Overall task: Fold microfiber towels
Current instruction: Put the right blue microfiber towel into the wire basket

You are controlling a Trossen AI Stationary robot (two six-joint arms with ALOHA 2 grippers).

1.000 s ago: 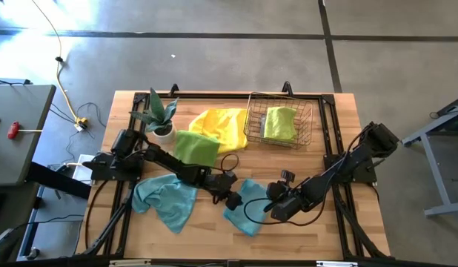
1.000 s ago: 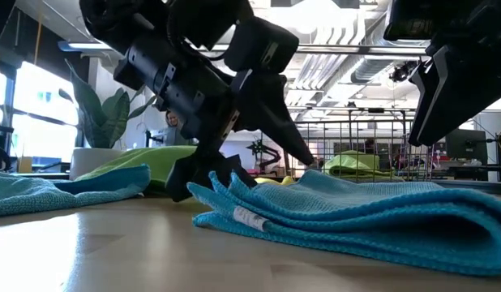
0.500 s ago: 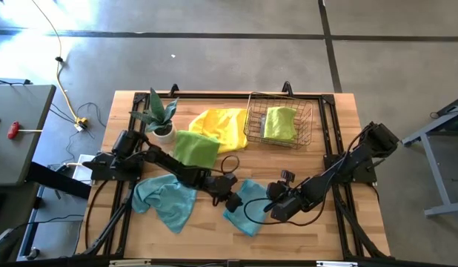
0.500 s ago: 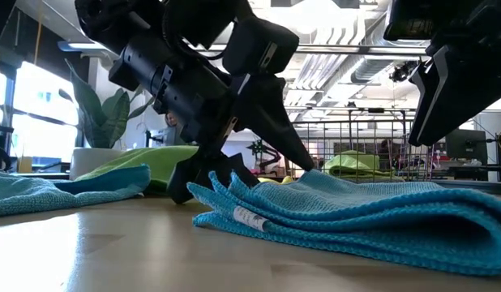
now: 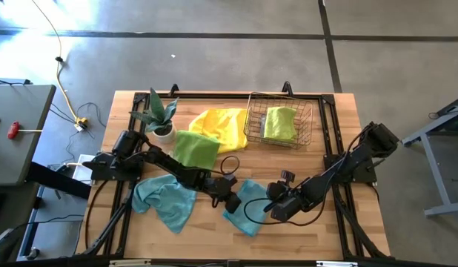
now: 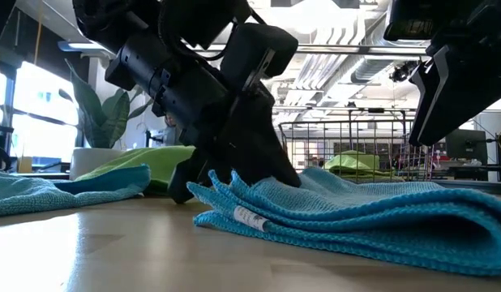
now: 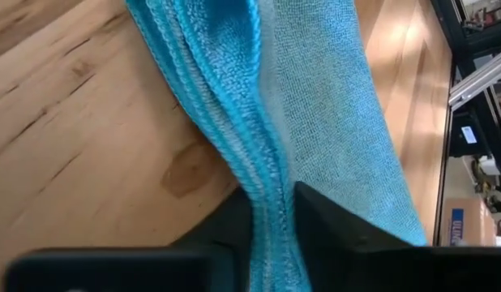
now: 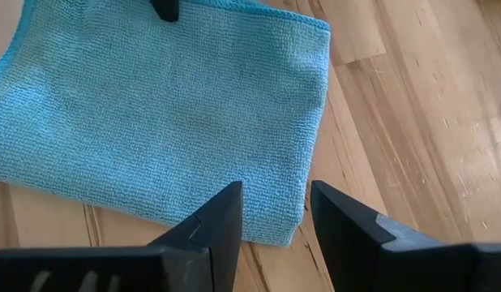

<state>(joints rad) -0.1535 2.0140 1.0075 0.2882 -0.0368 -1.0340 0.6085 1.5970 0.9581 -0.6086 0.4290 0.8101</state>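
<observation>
A teal blue microfiber towel point(image 5: 250, 208) lies loosely folded on the table near its front edge, also visible in the low view point(image 6: 372, 212). My left gripper point(image 5: 233, 200) is shut on its left edge. My right gripper point(image 5: 277, 208) hangs open just above the towel's right part point(image 8: 153, 105), touching nothing. A second teal towel point(image 5: 167, 202) lies crumpled at the front left. A lime green towel point(image 5: 196, 147) and a yellow towel point(image 5: 218, 126) lie farther back. My left gripper pinches the towel's bunched left edge point(image 7: 271, 199) between its two fingers point(image 7: 234, 231), several layers together. The fingers slant down from the table's left side. The rest of the towel lies slack on the table.
A wire mesh basket point(image 5: 288, 137) at the back right holds a folded lime green towel point(image 5: 280, 122). A potted plant point(image 5: 159, 116) stands at the back left. Bare wood shows along the front edge.
My left gripper has shut on the teal towel's left edge; its fingers stood wide apart on either side of the bunched edge before. The towel has stayed on the table.
</observation>
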